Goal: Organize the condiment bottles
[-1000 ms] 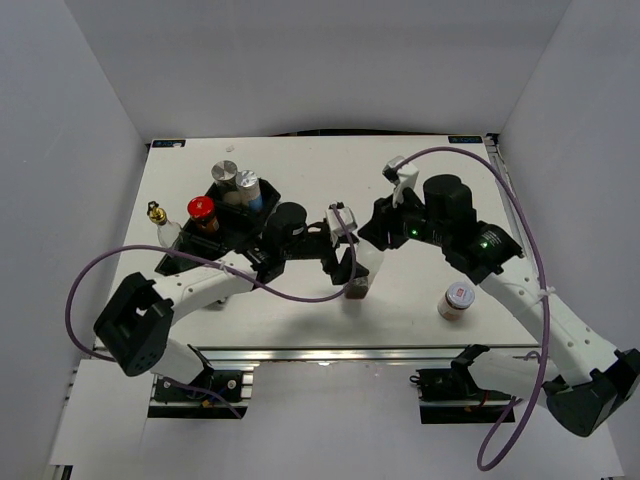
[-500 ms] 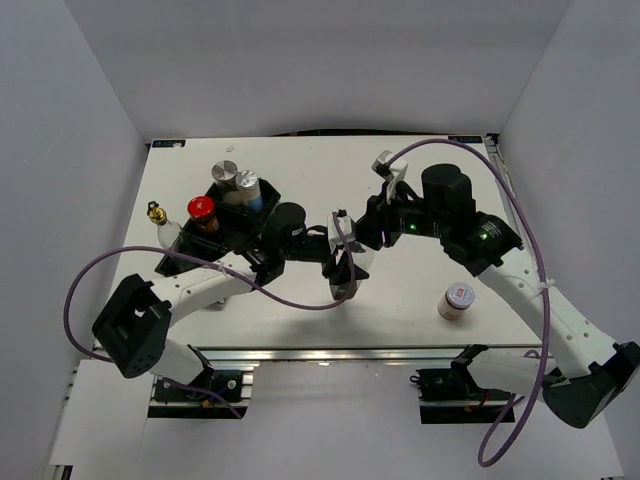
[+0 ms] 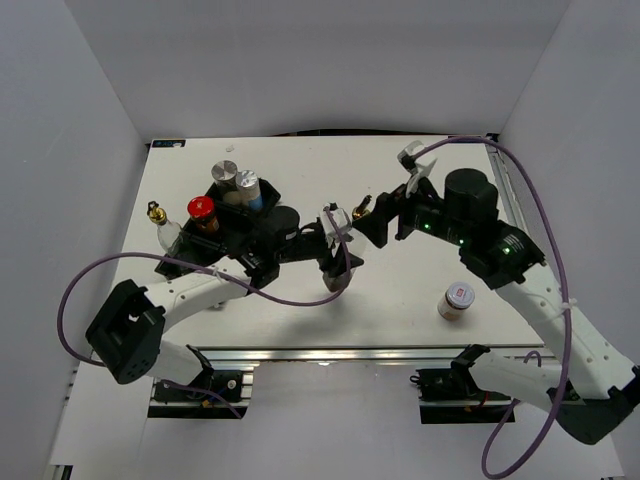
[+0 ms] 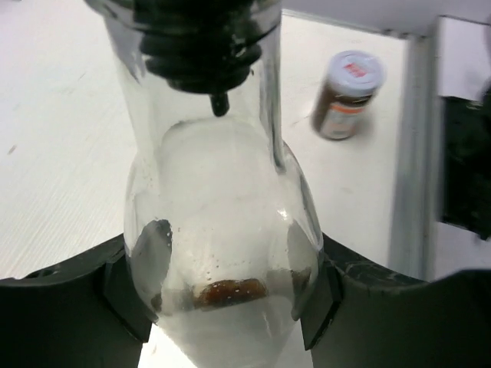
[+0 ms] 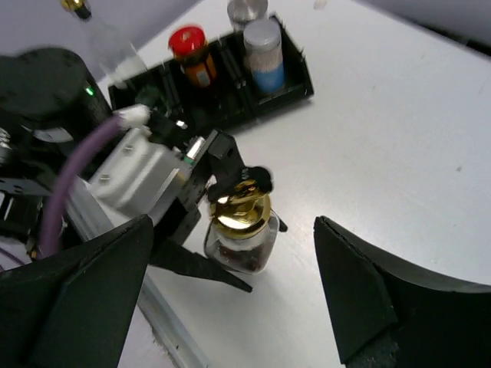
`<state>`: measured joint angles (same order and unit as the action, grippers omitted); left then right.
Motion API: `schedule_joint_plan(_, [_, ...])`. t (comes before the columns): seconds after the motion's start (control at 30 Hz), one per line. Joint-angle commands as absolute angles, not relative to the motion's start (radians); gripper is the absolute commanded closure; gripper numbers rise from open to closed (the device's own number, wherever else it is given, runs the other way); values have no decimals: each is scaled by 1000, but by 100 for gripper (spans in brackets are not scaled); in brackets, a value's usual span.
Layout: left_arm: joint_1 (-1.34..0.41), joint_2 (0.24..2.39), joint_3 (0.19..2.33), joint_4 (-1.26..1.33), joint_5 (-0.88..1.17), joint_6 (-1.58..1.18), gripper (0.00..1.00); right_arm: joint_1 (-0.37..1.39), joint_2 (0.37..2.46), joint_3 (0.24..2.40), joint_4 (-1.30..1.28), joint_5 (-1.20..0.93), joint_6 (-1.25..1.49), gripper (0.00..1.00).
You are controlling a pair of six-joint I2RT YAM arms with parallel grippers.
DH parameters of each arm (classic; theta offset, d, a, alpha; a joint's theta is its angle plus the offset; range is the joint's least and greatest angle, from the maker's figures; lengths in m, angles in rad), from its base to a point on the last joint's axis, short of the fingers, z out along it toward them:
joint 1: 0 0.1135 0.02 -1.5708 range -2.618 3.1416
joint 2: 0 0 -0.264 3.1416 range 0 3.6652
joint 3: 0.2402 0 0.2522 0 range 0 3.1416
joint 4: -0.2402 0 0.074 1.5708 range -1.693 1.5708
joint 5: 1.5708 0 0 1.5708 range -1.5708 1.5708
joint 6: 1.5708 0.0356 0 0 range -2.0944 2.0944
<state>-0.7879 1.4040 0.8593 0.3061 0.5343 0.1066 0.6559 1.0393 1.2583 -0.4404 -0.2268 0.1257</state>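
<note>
Left wrist view shows the left gripper (image 4: 226,297) clamped around the bulbous lower body of a gold-spouted clear bottle (image 4: 222,230) at mid-table, to the right of the black tray (image 5: 265,107), while the right gripper (image 5: 232,222) hangs above it, fingers spread wide and clear of the glass.

A lab robot cell: white table (image 3: 320,170) boxed in by plain white walls (image 3: 300,60).
</note>
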Motion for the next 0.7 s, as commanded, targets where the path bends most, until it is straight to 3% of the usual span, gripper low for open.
schedule_joint_plan(0.0, [-793, 1325, 844, 325, 318, 54, 100, 670, 956, 1247, -278, -157, 147, 11])
schedule_joint_plan(0.27, [-793, 1229, 770, 330, -171, -47, 100, 672, 884, 1167, -227, -88, 141, 11])
schedule_joint_plan(0.5, [-792, 1066, 706, 218, -775, -179, 100, 667, 874, 1083, -226, 139, 161, 11])
schedule_joint_plan(0.67, [-788, 988, 652, 152, -1034, -244, 100, 657, 865, 994, -196, 175, 187, 11])
